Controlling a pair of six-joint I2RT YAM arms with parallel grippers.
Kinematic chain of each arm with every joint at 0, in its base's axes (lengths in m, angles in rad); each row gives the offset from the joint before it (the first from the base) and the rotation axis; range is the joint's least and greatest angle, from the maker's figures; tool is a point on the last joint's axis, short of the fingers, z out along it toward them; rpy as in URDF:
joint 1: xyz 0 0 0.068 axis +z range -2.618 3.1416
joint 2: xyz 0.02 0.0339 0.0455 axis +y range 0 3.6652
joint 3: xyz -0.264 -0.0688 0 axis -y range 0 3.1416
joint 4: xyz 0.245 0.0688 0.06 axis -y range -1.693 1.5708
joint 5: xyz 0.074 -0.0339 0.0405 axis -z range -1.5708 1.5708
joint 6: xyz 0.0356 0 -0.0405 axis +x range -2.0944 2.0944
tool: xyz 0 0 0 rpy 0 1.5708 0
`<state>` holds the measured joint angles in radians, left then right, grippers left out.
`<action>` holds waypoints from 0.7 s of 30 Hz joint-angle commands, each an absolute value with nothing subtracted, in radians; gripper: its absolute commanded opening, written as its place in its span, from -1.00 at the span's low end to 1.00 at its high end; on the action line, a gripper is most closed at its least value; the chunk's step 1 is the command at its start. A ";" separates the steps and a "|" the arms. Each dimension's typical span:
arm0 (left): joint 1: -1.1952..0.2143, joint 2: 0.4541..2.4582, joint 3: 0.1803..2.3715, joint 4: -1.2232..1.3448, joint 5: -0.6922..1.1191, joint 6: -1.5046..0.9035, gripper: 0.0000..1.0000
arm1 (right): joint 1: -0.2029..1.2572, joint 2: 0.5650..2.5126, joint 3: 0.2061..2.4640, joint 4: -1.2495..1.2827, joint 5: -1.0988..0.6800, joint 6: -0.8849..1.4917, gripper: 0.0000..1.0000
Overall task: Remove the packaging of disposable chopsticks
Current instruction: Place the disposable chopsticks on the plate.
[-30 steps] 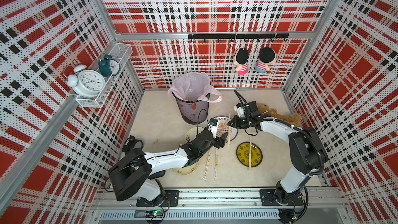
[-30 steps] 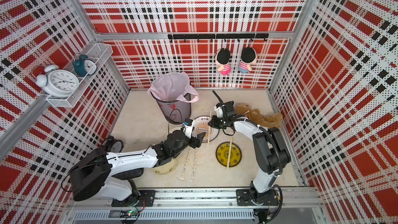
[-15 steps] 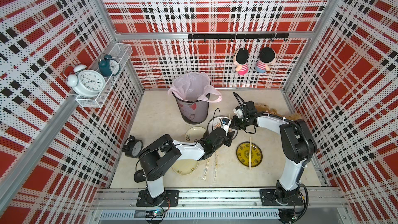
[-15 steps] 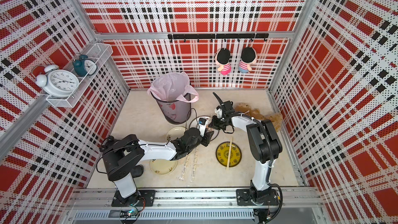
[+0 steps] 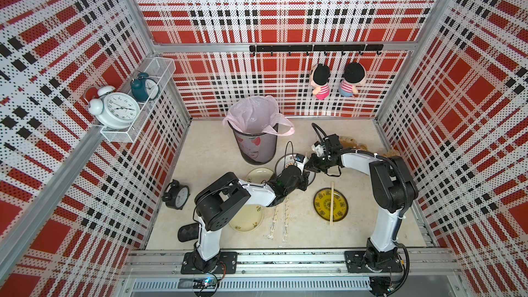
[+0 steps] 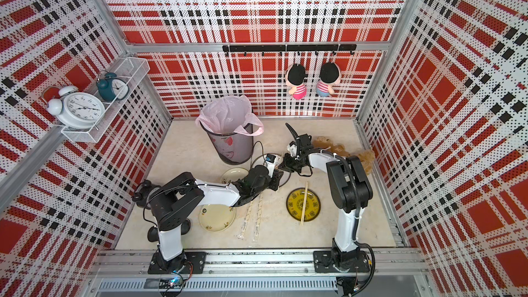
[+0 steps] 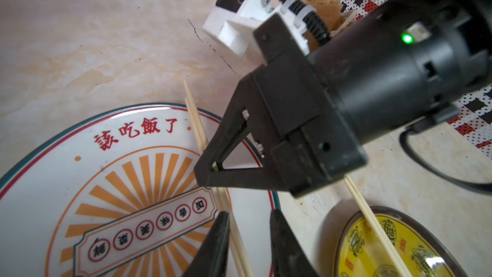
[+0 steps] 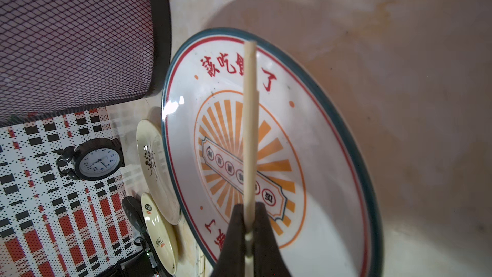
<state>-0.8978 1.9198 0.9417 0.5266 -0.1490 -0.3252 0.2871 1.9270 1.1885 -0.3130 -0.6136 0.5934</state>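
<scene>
Held pair (image 8: pixel 250 129): two tan sticks over the white plate (image 7: pixel 32 198), crossing its sunburst print, with the free tips past the rim in the left wrist view. No sleeve is on it.

Right gripper (image 8: pixel 249 206) has its jaws tight on this pair, partway along. Left gripper (image 7: pixel 249 214) is at the same pair, further along from the free tips. Its jaws are apart, one on each side of the sticks. The sticks sit close against one finger (image 7: pixel 217 241), with a clear gap to the other, so it is not clamped.

In both top views the two grippers meet over the white plate, just beside the bin (image 5: pixel 257 150) with its pink liner (image 5: pixel 251 112). The arms hide most of that plate.

Sleeved pairs (image 5: pixel 285 220): two, flat on the table (image 5: pixel 314 232), side by side. They lie between a cream plate (image 5: pixel 245 220) and the yellow plate (image 5: pixel 341 208), with their far ends under the left arm (image 5: pixel 257 195).

Bare pair (image 5: pixel 331 204) lies across the yellow plate, both ends past the rim.

A second cream plate (image 5: pixel 258 173) sits near the bin. A black clock (image 5: pixel 177 194) is by the left wall, and a brown plush (image 5: pixel 353 143) is behind the right gripper.
</scene>
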 commanded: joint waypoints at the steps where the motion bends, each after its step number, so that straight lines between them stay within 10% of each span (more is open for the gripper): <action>1: -0.896 1.940 0.957 0.520 -0.119 -0.333 -0.40 | 0.279 1.952 1.212 -0.296 -0.626 0.596 -0.95; 21: -0.881 2.013 1.022 0.472 -0.078 -0.344 -0.51 | 0.276 1.973 1.215 -0.291 -0.620 0.593 -0.77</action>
